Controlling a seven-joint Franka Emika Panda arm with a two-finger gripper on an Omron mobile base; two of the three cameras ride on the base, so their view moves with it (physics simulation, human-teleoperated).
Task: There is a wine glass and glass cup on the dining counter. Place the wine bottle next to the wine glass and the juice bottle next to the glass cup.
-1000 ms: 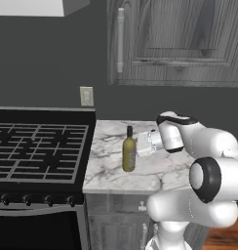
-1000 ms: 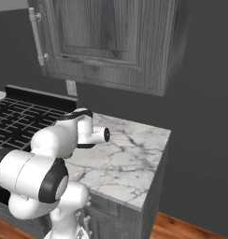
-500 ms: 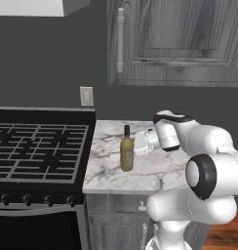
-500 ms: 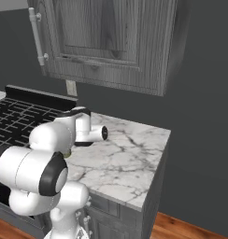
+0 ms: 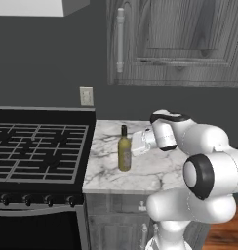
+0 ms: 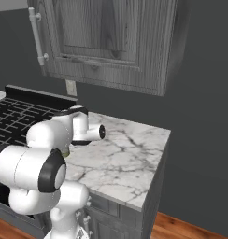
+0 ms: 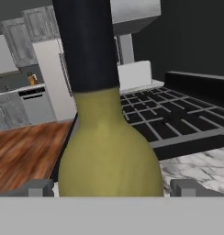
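Observation:
The wine bottle (image 5: 124,152), slim and olive-yellow with a dark cap, stands upright on a small marble-topped cabinet (image 5: 155,171) beside the stove. My gripper (image 5: 132,145) reaches it sideways from the right at shoulder height. In the hand view the wine bottle (image 7: 109,156) is very close, and my gripper (image 7: 114,189) is open. One of the fingertips (image 7: 40,188) sits on each side of the bottle's body, with a narrow gap left on both sides. The wine glass, glass cup, juice bottle and dining counter are out of view.
A black gas stove (image 5: 38,151) with raised grates adjoins the cabinet on the left. A wall outlet (image 5: 86,96) and a grey upper cabinet (image 5: 179,44) sit behind and above. The marble top ends at an open edge (image 6: 155,177) on the right.
My hand has slid left across the marble top, closing in on the wine bottle. The bottle has slid slightly left too.

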